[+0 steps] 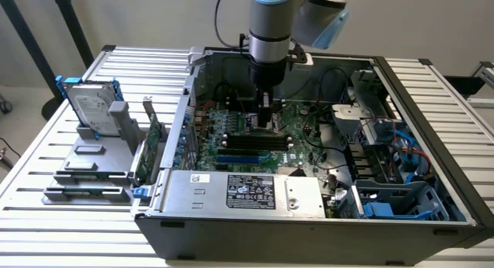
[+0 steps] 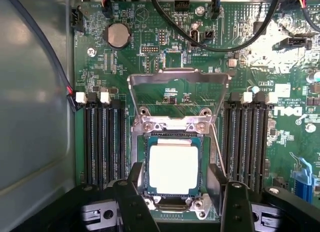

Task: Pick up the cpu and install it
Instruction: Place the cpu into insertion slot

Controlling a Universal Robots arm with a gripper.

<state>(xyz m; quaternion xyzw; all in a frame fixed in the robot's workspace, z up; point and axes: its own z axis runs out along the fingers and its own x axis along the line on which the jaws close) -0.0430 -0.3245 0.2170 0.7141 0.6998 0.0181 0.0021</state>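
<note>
The gripper (image 2: 175,176) stands with its jaws spread wide and nothing between them. Its two black fingers (image 2: 135,184) flank the cpu (image 2: 174,169) and stand off from its edges. The cpu lies flat in the socket (image 2: 172,204), a small square with a bright, smooth silver top and a thin green border. The socket frame fits closely around it on all sides.

The socket's metal load plate (image 2: 178,81) is hinged up and away, leaving the chip uncovered. A thin wire lever (image 2: 217,147) runs along one side. Banks of long black memory slots (image 2: 102,142) run close along both sides of the socket, so room there is narrow. Beyond the plate the green motherboard (image 2: 150,62) carries a round coin cell (image 2: 118,35), and black cables (image 2: 200,44) loop above it.

In the exterior view the gripper (image 1: 266,114) reaches straight down into the open computer case (image 1: 420,112). Dark sheet-metal walls box the board in. A silver power supply (image 1: 239,193) fills the near end, and blue plastic drive bays (image 1: 386,213) sit at the exterior view's right.

Outside the case, on the exterior view's left, a grey stand (image 1: 92,164) on the slatted white bench (image 1: 46,227) holds a hard drive (image 1: 92,109) upright in a blue bracket. Green circuit cards (image 1: 154,138) stand beside the stand.
</note>
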